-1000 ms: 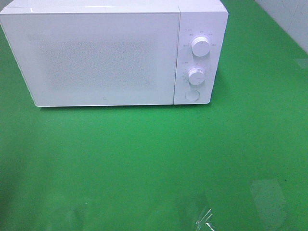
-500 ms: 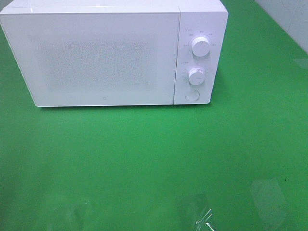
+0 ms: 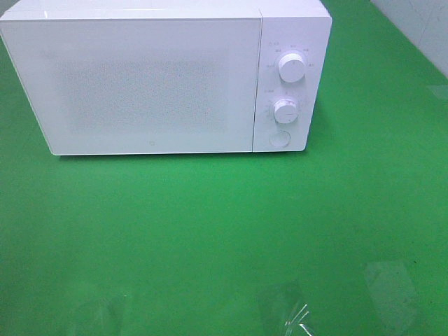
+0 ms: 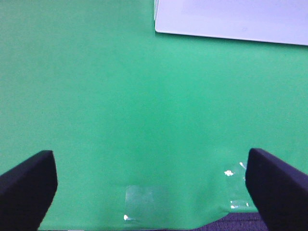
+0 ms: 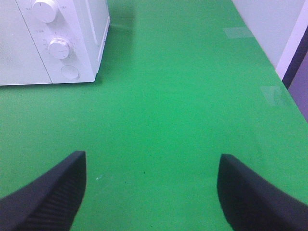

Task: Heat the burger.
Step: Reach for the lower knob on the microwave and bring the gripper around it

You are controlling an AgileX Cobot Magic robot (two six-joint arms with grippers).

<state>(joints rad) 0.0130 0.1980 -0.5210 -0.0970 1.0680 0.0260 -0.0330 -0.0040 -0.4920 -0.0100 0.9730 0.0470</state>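
The burger is out of view in every frame. A white microwave (image 3: 154, 77) stands at the back of the green table with its door shut. It has two round knobs (image 3: 291, 68) and a round button (image 3: 279, 139) on its right panel. It also shows in the right wrist view (image 5: 53, 41) and in the left wrist view (image 4: 231, 19). My left gripper (image 4: 154, 192) is open and empty above the green cloth. My right gripper (image 5: 151, 192) is open and empty, away from the microwave's right front corner. Neither gripper shows in the exterior high view.
Green cloth (image 3: 224, 231) covers the table. Patches of clear tape (image 3: 283, 311) lie near the front edge. A pale wall (image 5: 269, 24) borders the table at the right. The table's front edge (image 4: 250, 221) shows in the left wrist view.
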